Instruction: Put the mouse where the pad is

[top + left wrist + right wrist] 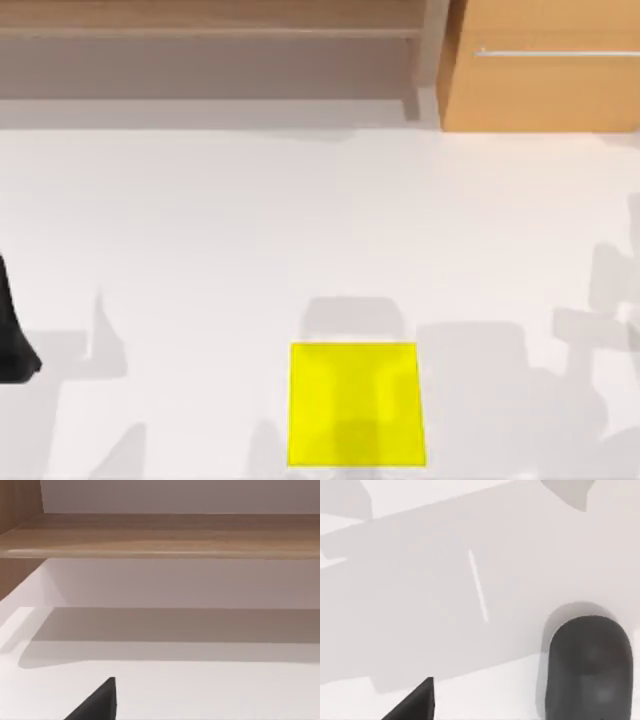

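The pad (355,404) is a flat yellow square lying on the white table near the front edge, a little right of the middle, with shadows across it. The mouse (590,665) is a dark grey rounded oblong resting on the white table in the right wrist view, its far end rounded. A black part of my right gripper (415,704) shows beside it, apart from the mouse and above the table. My left arm (14,338) is parked at the table's left edge, and a black part of my left gripper (97,704) shows in the left wrist view.
A wooden shelf (210,30) runs along the back, and a wooden cabinet (545,70) with a metal handle stands at the back right. The same shelf (165,535) faces the left wrist camera. White table (300,230) lies open between the pad and the shelf.
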`<state>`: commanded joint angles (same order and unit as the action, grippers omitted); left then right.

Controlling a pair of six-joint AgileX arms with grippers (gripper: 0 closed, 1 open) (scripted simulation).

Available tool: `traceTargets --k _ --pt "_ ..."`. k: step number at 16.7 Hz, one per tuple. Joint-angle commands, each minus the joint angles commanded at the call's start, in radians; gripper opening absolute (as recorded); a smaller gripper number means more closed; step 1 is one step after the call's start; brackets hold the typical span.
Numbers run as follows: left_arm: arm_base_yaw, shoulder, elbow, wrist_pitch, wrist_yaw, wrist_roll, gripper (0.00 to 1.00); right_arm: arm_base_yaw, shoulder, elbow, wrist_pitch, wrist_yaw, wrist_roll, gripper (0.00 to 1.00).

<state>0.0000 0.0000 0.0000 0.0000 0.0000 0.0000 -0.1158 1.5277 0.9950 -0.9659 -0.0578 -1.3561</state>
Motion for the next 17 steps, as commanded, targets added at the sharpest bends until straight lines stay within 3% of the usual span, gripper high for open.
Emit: traceTargets --k 6,17 --pt "0.0 0.0 0.0 0.0 0.0 0.0 1.0 -0.114 0.13 0.168 -0.112 0.05 -0.162 1.0" --pt "0.0 0.0 0.0 0.0 0.0 0.0 1.0 -0.123 0.168 0.134 -0.045 0.057 -0.171 1.0"
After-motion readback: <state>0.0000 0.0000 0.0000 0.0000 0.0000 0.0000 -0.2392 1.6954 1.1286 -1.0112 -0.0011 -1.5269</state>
